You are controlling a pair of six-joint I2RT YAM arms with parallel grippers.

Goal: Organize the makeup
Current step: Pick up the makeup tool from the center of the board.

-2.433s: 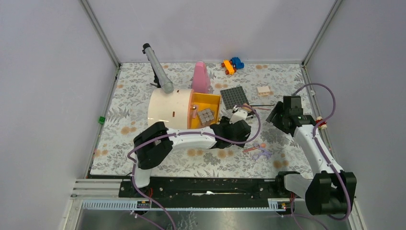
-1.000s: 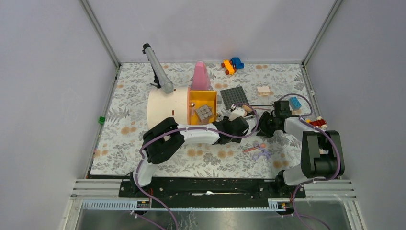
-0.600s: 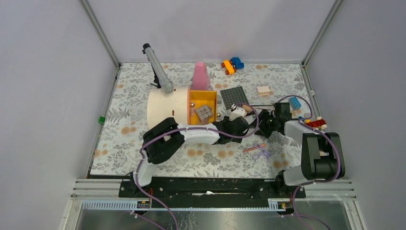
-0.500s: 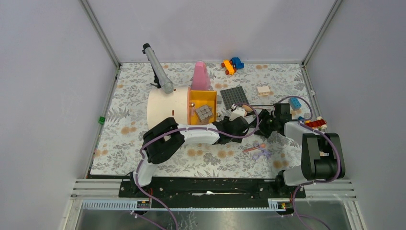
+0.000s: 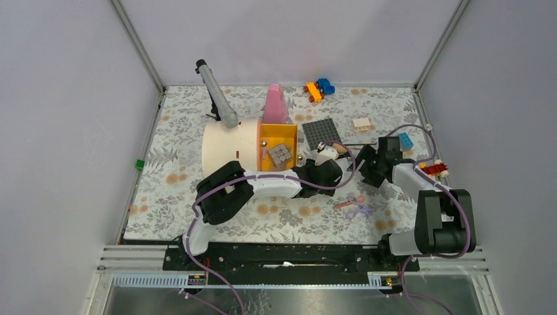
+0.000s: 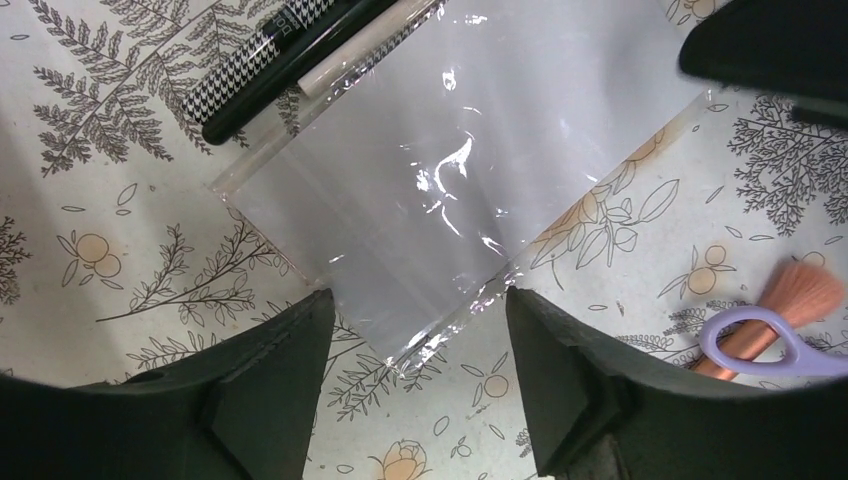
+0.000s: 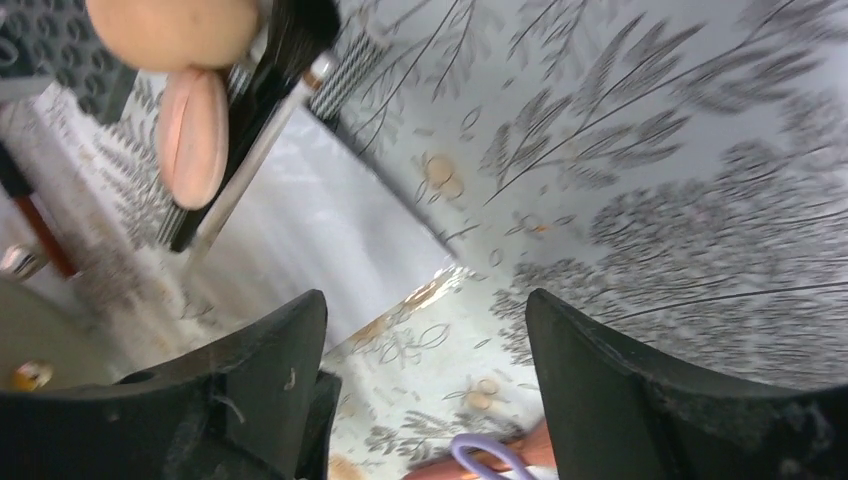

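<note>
Brush [image 6: 800,293], near side of clear bag [image 6: 440,170]: light, stiff handle, soft bristles; pinch handle. Left gripper [image 6: 415,390], right gripper [image 7: 425,390]: fingers apart, empty.

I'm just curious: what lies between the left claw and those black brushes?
A clear plastic bag, flat on the cloth; the left wrist view shows it.

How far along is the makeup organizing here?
Done: little; the clear bag looks empty. In hand: nothing; the left end effector and right end effector hover open over its edges. Remaining: sponge, puff and brushes by its far edge, orange-handled brush apart.
</note>
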